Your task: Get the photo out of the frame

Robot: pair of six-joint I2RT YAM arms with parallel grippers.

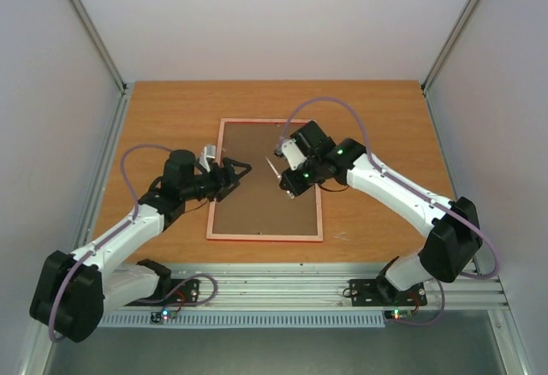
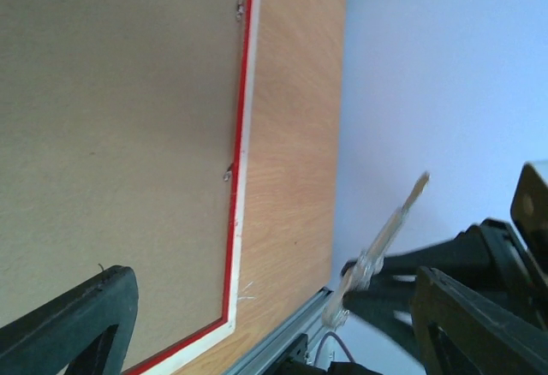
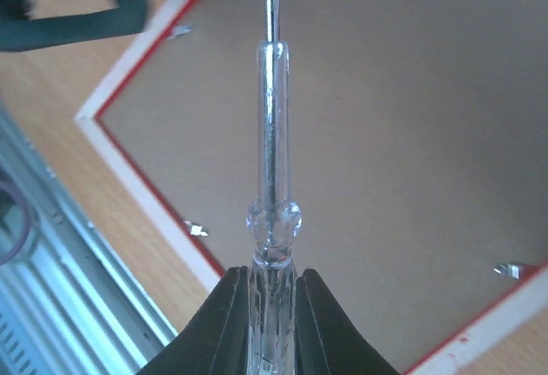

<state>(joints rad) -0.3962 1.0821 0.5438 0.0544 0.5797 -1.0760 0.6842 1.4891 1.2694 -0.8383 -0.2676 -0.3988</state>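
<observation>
Brown fibreboard is all that faces up in the top view: the frame (image 1: 265, 237) lies face down at the ctr of the desk (image 1: 171, 110), long sides running from near edge to far edge. The backing board (image 1: 257, 199) fills it, so the photo isn't visible, prob. sandwiched under the board. The left gripper (image 1: 242, 175) hovers over the frame's left rail w/ jaws spread and nothing btwn them. The right gripper (image 1: 289, 185) is over the right half of the board, clamped on a clear-handled screwdriver (image 1: 276, 170) w/ tip aimed at the board's middle. Count here: 1 frame, 1 board, 1 screwdriver, 2 arms. Left wrist view: red rail w/ pale outer edge, 2 metal retaining tabs (image 2: 227, 172) along it at the board's edge; own fingers wide apart. Right wrist view: fingers pinch the screwdriver handle, shaft pointing away over the board. 3 tabs show, one on each of 3 rails; total no. can't be told. Handling, as I judge: the print is thin, light and floppy, creases and smudges easily, so take it by an edge or corner only once tabs are bent up and the board is out. Board is stiff but thin; lever at an edge. Frame is light, rigid, narrow-railed; press on a rail to steady it. Whether glass sits inside can't be told.
</observation>
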